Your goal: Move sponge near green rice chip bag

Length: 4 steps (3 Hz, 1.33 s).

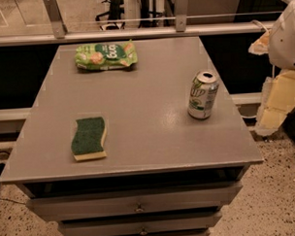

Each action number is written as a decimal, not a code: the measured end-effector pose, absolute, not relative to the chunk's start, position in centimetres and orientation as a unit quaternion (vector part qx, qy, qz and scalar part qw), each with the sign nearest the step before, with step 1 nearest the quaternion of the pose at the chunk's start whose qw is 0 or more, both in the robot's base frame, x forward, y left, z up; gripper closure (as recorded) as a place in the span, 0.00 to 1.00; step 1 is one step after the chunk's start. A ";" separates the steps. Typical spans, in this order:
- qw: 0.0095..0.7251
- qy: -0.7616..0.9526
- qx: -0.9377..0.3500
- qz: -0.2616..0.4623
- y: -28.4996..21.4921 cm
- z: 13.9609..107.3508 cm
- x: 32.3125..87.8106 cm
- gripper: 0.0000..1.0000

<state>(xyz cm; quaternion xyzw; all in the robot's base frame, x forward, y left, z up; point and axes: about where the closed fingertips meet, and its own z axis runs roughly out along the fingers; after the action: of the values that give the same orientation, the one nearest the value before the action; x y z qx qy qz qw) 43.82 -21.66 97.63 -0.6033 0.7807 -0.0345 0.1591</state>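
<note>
The sponge [89, 138] lies flat on the grey cabinet top [147, 100], at the front left, dark green side up over its yellow base. The green rice chip bag [106, 56] lies flat at the back left of the same top, well behind the sponge. My gripper [278, 102] hangs off the right side of the cabinet, beyond its right edge and far from both the sponge and the bag. It holds nothing that I can see.
A green-and-silver soda can [203, 95] stands upright at the right side of the top. The cabinet has drawers [139, 206] at the front. A rail [135, 34] runs behind the cabinet.
</note>
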 end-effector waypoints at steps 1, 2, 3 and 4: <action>0.163 0.779 -0.604 -0.035 -21.4 97.7 43.9 0.00; 0.183 0.768 -0.614 -0.013 -18.9 97.2 45.0 0.00; 0.227 0.731 -0.642 0.050 -10.8 95.5 47.5 0.00; 0.257 0.698 -0.662 0.089 -4.9 95.5 48.6 0.00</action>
<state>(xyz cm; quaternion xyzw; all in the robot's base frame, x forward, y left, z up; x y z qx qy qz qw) 48.64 -4.87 95.52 -0.6625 0.6977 0.0894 0.2575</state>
